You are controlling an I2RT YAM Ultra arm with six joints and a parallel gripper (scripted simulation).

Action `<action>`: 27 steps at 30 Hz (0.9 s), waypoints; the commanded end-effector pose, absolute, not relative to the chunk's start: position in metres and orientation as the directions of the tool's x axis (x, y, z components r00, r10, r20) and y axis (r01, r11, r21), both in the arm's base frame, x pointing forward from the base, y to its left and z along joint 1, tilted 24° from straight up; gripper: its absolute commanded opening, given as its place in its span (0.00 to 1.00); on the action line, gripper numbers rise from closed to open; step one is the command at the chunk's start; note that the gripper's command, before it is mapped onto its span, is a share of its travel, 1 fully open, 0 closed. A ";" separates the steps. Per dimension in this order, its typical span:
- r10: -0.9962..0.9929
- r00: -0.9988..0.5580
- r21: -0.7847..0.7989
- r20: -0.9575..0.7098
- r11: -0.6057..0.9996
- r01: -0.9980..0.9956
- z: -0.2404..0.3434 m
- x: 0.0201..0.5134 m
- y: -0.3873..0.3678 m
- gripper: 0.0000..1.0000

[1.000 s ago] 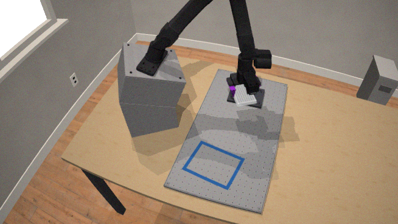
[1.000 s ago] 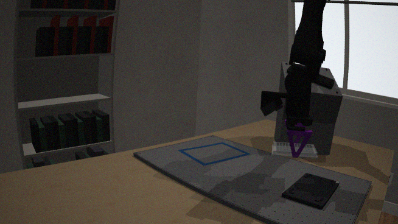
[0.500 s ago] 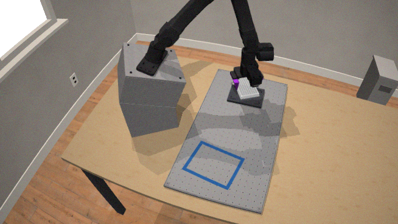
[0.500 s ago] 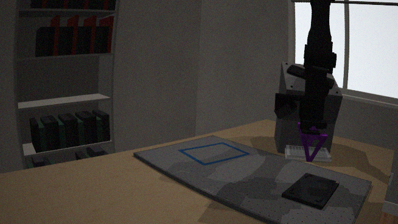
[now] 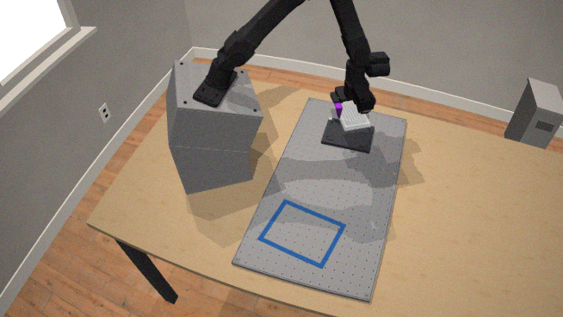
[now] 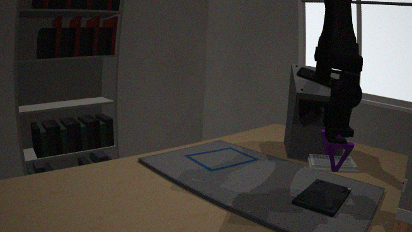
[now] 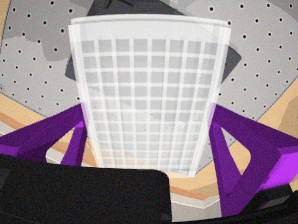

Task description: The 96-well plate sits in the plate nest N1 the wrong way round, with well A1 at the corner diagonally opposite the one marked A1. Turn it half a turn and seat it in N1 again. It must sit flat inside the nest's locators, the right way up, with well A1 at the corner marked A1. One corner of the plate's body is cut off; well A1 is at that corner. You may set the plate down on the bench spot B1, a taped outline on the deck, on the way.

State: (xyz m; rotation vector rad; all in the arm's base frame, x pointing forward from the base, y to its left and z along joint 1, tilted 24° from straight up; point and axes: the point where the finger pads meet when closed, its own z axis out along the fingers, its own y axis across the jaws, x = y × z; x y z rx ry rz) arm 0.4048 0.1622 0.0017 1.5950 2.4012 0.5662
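Note:
The white 96-well plate [image 5: 355,117] hangs level in the air above the black plate nest N1 [image 5: 349,136], which stands empty on the grey deck. My gripper [image 5: 350,113] with purple fingers is shut on the plate across its width. In the exterior view the plate [image 6: 335,161] is clear of the nest [image 6: 321,197], with the gripper [image 6: 336,157] pointing straight down. In the wrist view the plate [image 7: 150,99] fills the space between the purple fingers, and the nest [image 7: 129,12] shows behind it. I cannot tell which corner is cut off.
The blue taped outline B1 [image 5: 302,233] lies at the near end of the perforated deck [image 5: 327,189]. The grey pedestal [image 5: 213,125] holding the arm's base stands left of the deck. A grey box [image 5: 535,114] stands on the floor beyond the far edge of the table, at the right.

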 end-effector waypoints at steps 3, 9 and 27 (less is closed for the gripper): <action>0.928 -0.370 0.416 0.039 0.322 0.851 0.006 0.405 0.162 0.00; 0.928 -0.370 0.416 0.039 0.322 0.851 0.006 0.405 0.162 0.00; 0.729 -0.672 0.398 -0.126 0.658 0.639 0.006 0.405 0.161 0.00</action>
